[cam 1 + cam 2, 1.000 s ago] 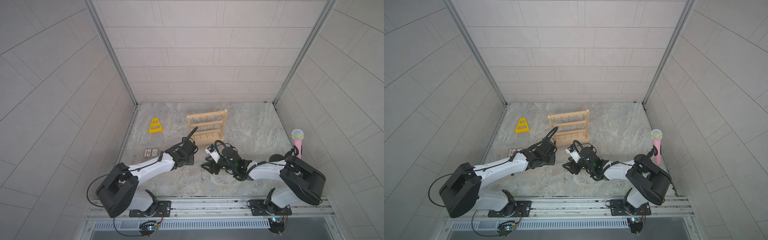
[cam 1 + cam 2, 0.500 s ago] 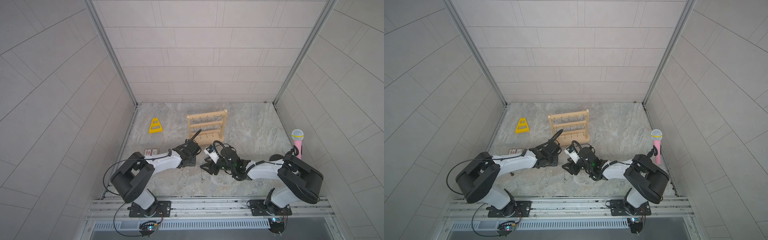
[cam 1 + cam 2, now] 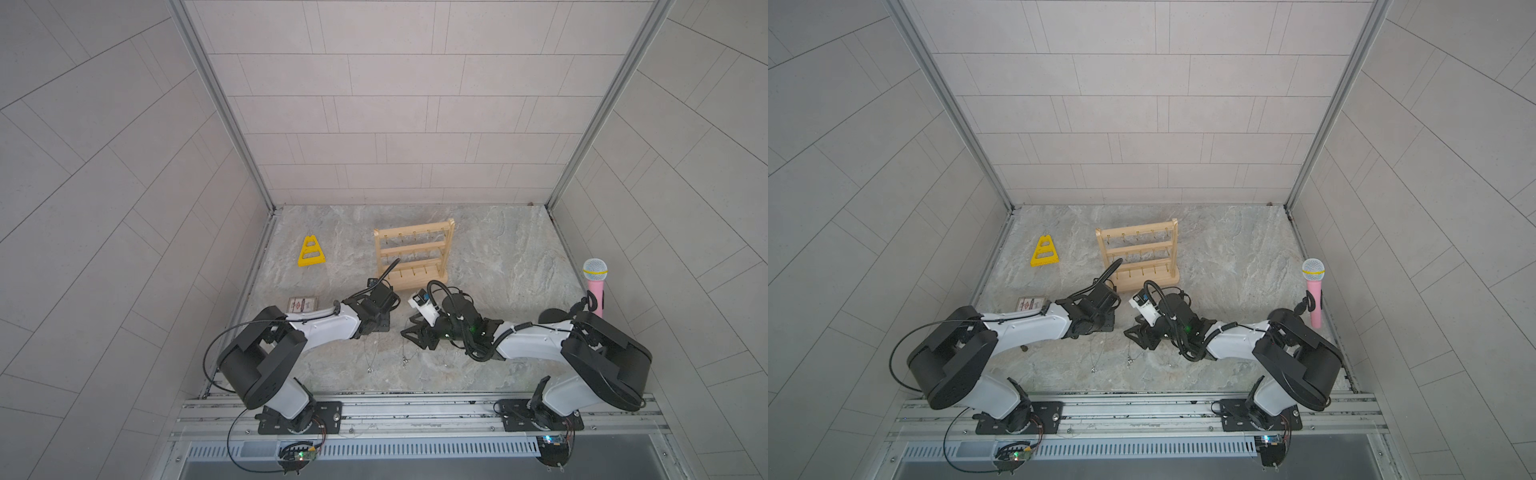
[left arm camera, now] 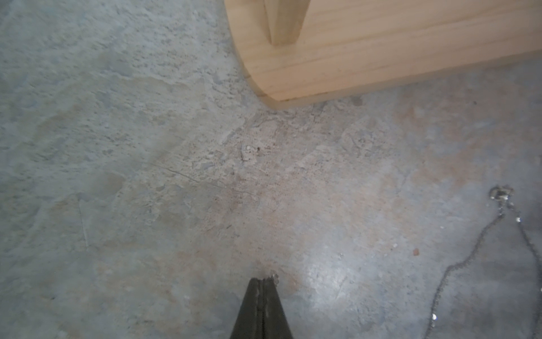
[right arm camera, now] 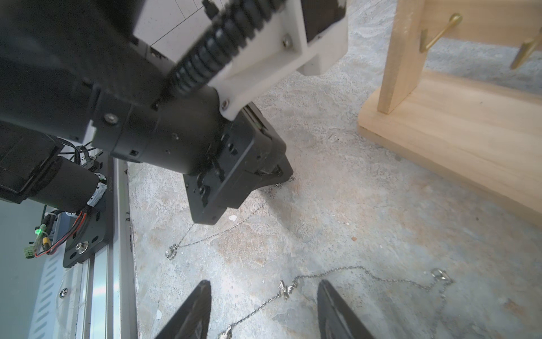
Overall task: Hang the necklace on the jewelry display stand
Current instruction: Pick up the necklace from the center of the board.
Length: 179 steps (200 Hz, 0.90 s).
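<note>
The jewelry display stand (image 3: 413, 259) (image 3: 1138, 253) stands upright mid-table; its base (image 4: 366, 58) (image 5: 454, 141) shows in both wrist views. My left gripper (image 3: 380, 329) (image 3: 1106, 328) (image 4: 265, 280) presses tip-down on the table in front of the stand, shut, with a small silver bit of the necklace at its tips. That necklace (image 5: 223, 232) trails from it to a pendant (image 3: 369, 370) (image 5: 171, 252). My right gripper (image 3: 415, 332) (image 5: 264, 283) is open and low, its fingers either side of a second chain with a butterfly charm (image 5: 286, 289).
A yellow triangular frame (image 3: 311, 252) lies at the back left. Near the left wall is a small printed card (image 3: 303, 304). A pink microphone (image 3: 595, 286) stands by the right wall. The second chain's clasp (image 4: 498, 193) lies near the stand's base.
The left arm has folded its elbow back and its gripper has come slightly nearer and lower onto the table. The right arm has stayed still.
</note>
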Available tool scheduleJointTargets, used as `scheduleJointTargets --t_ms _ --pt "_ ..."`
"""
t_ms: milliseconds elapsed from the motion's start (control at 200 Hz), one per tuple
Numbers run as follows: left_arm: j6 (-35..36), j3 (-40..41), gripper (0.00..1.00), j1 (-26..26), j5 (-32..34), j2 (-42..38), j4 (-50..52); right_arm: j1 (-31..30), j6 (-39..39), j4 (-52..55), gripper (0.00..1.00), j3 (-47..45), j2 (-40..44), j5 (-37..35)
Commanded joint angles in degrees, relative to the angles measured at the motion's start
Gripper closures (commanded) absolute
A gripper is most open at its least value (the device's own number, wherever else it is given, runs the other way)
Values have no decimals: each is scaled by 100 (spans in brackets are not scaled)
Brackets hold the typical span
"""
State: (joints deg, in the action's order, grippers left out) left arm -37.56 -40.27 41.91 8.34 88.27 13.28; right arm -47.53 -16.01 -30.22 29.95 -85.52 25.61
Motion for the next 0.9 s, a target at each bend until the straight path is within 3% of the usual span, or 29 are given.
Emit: scheduleJointTargets --t_ms 0,565,891 --pt "-102 95 99 7 -216 68 242 -85 131 137 41 100 208 33" --pt "-300 15 100 -17 -80 -666 385 -275 181 132 41 90 115 -104" --pt "-304 -147 100 -12 -200 -1257 757 -277 282 -692 40 175 -570 -157"
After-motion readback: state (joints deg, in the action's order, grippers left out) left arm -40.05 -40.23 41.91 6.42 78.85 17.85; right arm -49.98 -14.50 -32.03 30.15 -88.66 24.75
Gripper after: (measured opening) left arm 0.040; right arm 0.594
